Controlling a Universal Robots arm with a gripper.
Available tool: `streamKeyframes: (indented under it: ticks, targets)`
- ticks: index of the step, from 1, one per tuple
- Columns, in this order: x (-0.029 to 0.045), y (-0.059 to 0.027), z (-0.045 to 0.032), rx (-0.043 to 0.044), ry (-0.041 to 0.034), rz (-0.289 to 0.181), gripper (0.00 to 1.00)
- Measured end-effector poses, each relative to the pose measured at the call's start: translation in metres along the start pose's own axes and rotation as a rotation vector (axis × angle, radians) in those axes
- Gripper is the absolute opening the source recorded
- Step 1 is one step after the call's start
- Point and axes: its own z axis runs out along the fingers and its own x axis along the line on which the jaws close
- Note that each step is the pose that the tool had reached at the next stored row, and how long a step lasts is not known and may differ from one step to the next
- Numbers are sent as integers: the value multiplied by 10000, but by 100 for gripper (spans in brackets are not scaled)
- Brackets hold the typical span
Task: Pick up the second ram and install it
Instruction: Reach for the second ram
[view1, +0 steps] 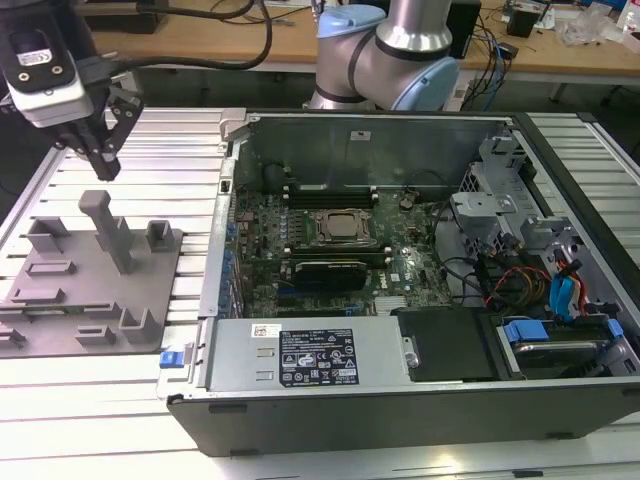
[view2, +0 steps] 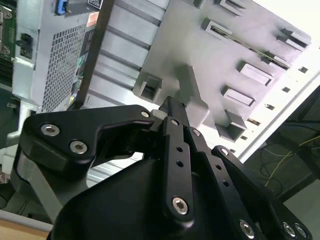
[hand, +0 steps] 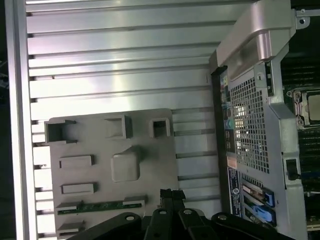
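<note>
First wrist view shows the second ram (hand: 100, 206) standing on its long edge in a slot of the grey tray (hand: 150, 150), near the edge closest to the gripper (hand: 172, 193). The gripper's fingers look pressed together and hold nothing. In the exterior view the gripper (view1: 107, 165) hangs above the far end of the tray (view1: 60, 300), which sits on the slatted table (view1: 180, 180) beside the open computer case (view1: 400, 425). It is clear of the upright post (view1: 105, 225) and apart from the ram.

The step in hand appears to be the approach for the pick, so the task is at an early stage. A grasp would call for the fingers to spread, line up across the thin stick away from the slot ends, and come down squarely without bumping the post.
</note>
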Motion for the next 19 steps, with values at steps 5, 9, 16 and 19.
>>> streamKeyframes:
  ticks: [5, 9, 16, 19]
  targets:
    - [227, -19, 50, 1, 0, 0, 8]
    - [367, -32, 94, 1, 0, 1, 8]
    - [612, -110, 230, 1, 0, -1, 8]
    - [654, -179, 265, 1, 1, 0, 8]
